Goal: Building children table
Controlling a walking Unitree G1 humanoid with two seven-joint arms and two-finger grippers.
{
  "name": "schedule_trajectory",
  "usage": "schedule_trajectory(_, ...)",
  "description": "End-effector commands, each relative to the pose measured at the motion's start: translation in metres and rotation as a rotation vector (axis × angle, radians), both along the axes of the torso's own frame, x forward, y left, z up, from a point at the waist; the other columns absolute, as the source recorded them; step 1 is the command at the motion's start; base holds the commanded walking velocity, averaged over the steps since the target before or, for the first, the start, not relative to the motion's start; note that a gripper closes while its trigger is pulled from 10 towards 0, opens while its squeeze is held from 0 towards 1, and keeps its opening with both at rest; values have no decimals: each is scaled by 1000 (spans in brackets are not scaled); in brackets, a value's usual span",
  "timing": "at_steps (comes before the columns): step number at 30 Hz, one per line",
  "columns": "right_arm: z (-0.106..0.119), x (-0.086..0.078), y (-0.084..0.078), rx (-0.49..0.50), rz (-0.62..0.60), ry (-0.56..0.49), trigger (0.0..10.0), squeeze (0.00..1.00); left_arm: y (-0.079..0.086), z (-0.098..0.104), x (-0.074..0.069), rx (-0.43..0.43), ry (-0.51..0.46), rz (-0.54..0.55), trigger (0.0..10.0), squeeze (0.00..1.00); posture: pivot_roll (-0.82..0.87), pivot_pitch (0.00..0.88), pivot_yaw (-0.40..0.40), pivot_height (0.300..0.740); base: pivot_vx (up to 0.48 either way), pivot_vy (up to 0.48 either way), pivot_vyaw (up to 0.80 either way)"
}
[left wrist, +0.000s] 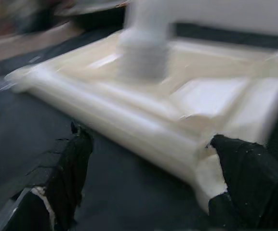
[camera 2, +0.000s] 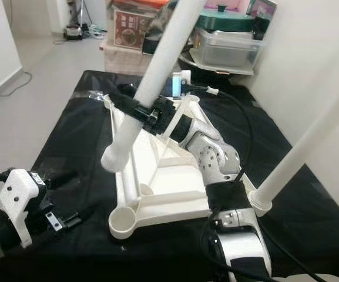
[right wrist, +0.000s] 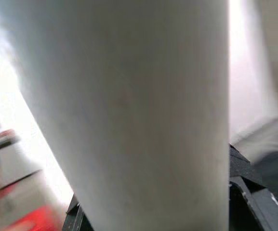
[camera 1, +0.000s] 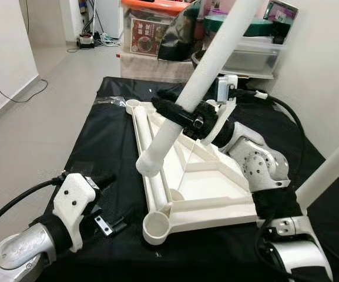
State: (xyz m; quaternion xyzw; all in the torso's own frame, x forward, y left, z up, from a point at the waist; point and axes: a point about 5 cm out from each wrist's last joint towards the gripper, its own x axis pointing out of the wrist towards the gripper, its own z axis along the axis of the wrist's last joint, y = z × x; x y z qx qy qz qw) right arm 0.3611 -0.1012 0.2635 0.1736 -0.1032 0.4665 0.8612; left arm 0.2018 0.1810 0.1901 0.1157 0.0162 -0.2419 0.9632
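Right gripper [camera 1: 184, 114] pinching white table leg [camera 1: 195, 88], tilted above upside-down white tabletop [camera 1: 204, 182] on black cloth [camera 1: 98, 147]. Left gripper [left wrist: 148, 183] spread wide, just beside tabletop corner.

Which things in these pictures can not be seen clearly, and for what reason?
- White table leg held by the right gripper: its top is cut off by the upper edge in both eye views; the right wrist view gives just a blurred close surface.
- Table top: its far right part is hidden behind the right arm.
- Second leg: upper end cut off by the frame edge.
- Left wrist view: motion blur smears the table top; the left gripper is open.
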Motion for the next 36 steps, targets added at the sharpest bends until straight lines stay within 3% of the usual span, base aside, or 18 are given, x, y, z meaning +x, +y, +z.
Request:
schedule_trajectory(1, 1, 14, -11, -12, -200, 45, 10000, 0, 18, -6, 9, -1, 38, 190, 10000, 0, 166, 0, -113, 714, 0, 0, 0)
schedule_trajectory(2, 1, 14, -11, -12, -200, 45, 10000, 0, 18, -6, 9, -1, 38, 190, 10000, 0, 166, 0, -113, 714, 0, 0, 0)
schedule_trajectory(4, -6, 26, -18, -38, -387, 142, 10000, 0, 30, -9, 18, -36, 69, 380, 10000, 0, 168, 0, -115, 714, 0, 0, 0)
schedule_trajectory(5, -6, 26, -18, -38, -387, 142, 10000, 0, 30, -9, 18, -36, 69, 380, 10000, 0, 168, 0, -115, 714, 0, 0, 0)
schedule_trajectory(7, -8, 33, -21, -38, -504, 176, 10000, 0, 32, -10, 21, -42, 78, 463, 10000, 0, 164, 0, -113, 714, 0, 0, 0)
schedule_trajectory(10, -9, 37, -21, -17, -516, 226, 10000, 0, 26, -11, 24, -35, 83, 487, 10000, 0, 165, 0, -113, 714, 0, 0, 0)
schedule_trajectory(14, -3, 41, -20, -2, -510, 245, 10000, 0, 18, -10, 26, -50, 97, 479, 10000, 0, 165, 0, -114, 714, 0, 0, 0)
schedule_trajectory(16, 9, 42, -25, 70, -536, 183, 10000, 0, 14, -14, 24, -44, 114, 466, 10000, 0, 166, 0, -114, 714, 0, 0, 0)
schedule_trajectory(20, 13, 42, -27, 94, -562, 163, 10000, 0, 13, -16, 24, -37, 127, 470, 10000, 0, 168, 0, -111, 714, 0, 0, 0)
schedule_trajectory(21, 29, 38, -30, 266, -523, 140, 10000, 0, 6, -18, 21, -25, 77, 425, 10000, 0, 169, 0, -108, 714, 0, 0, 0)
schedule_trajectory(24, 36, 36, -29, 342, -494, 130, 10000, 0, 0, -19, 20, -25, 52, 392, 10000, 0, 165, 0, -104, 714, 0, 0, 0)
schedule_trajectory(36, 24, 33, -15, 299, -454, 125, 10000, 0, -10, -19, 18, -86, 38, 358, 10000, 0, 169, 0, -110, 714, 0, 0, 0)
